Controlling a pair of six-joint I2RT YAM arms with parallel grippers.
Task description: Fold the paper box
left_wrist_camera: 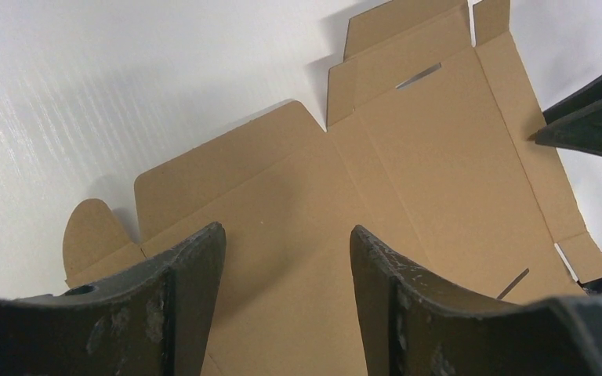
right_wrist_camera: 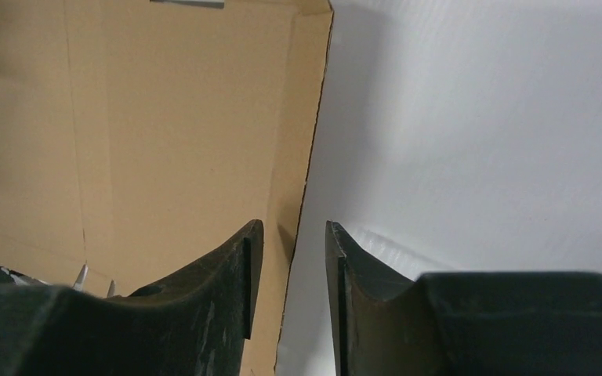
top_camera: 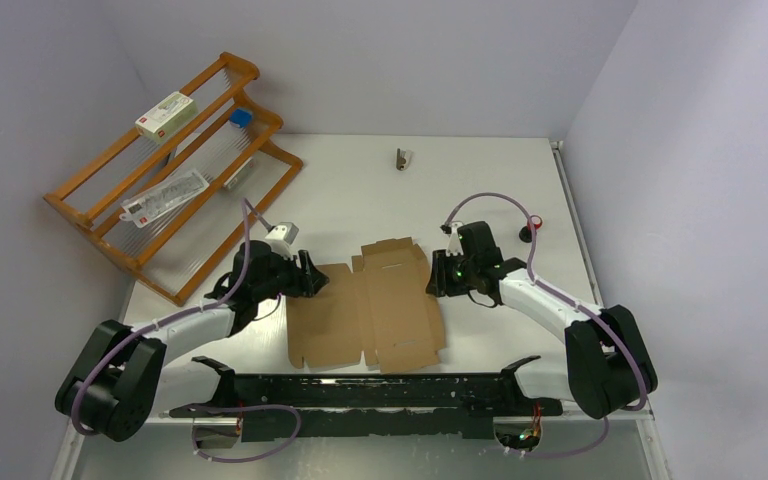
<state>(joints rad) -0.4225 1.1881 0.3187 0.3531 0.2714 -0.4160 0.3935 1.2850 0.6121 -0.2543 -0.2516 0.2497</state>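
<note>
The paper box (top_camera: pixel 370 305) is a flat brown die-cut cardboard sheet lying unfolded mid-table, flaps spread. My left gripper (top_camera: pixel 310 272) hovers at its left edge; in the left wrist view the left gripper (left_wrist_camera: pixel 286 227) is open above the paper box (left_wrist_camera: pixel 439 157) with nothing between its fingers. My right gripper (top_camera: pixel 438 275) is at the sheet's right edge. In the right wrist view the right gripper (right_wrist_camera: pixel 294 225) straddles the slightly raised right edge of the paper box (right_wrist_camera: pixel 165 117), its jaws still apart and not pressing the cardboard.
A wooden rack (top_camera: pixel 175 160) stands at the back left, holding a white carton with red print (top_camera: pixel 166 113), a clear packet (top_camera: pixel 165 196) and a blue item (top_camera: pixel 241 117). A small grey object (top_camera: pixel 402 158) lies at the back, a black-and-red piece (top_camera: pixel 532 230) at the right.
</note>
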